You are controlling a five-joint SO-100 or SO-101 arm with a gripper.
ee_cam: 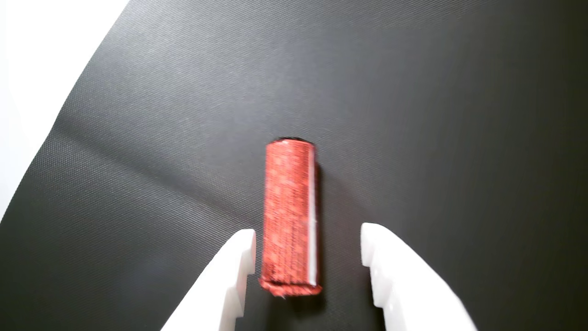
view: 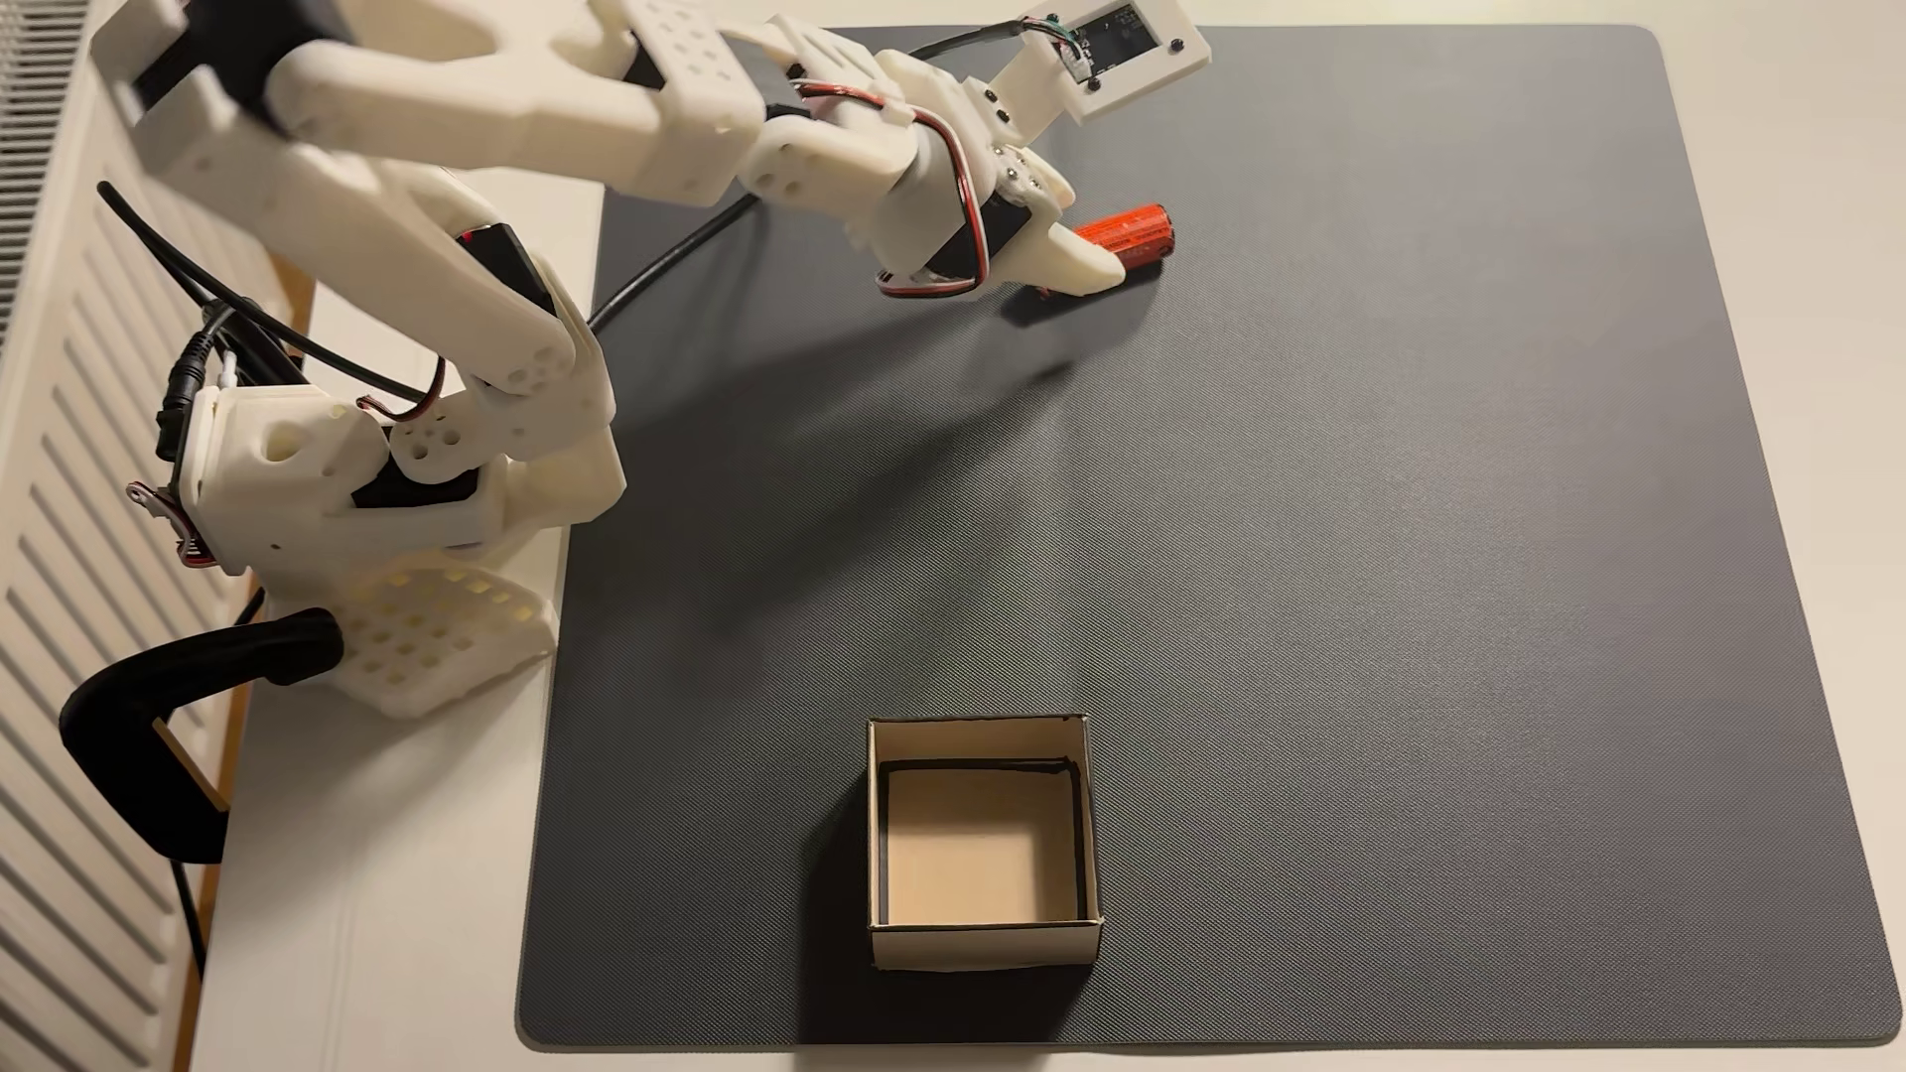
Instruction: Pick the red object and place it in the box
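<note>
The red object [ee_cam: 289, 216] is a small orange-red cylinder lying on the dark mat, its length pointing away from the wrist camera. My white gripper [ee_cam: 307, 239] is open, with one finger on each side of the cylinder's near half; a gap shows on both sides. In the fixed view the red object [view: 1135, 231] lies near the mat's top middle, partly covered by my gripper [view: 1095, 258]. The box [view: 982, 933], open-topped cardboard with nothing inside, stands at the mat's lower middle, far from the gripper.
The dark mat [view: 1392, 577] covers most of the white table. The arm's base [view: 413, 515] is clamped at the left edge, with cables beside it. A white slatted panel [view: 52, 515] runs down the far left.
</note>
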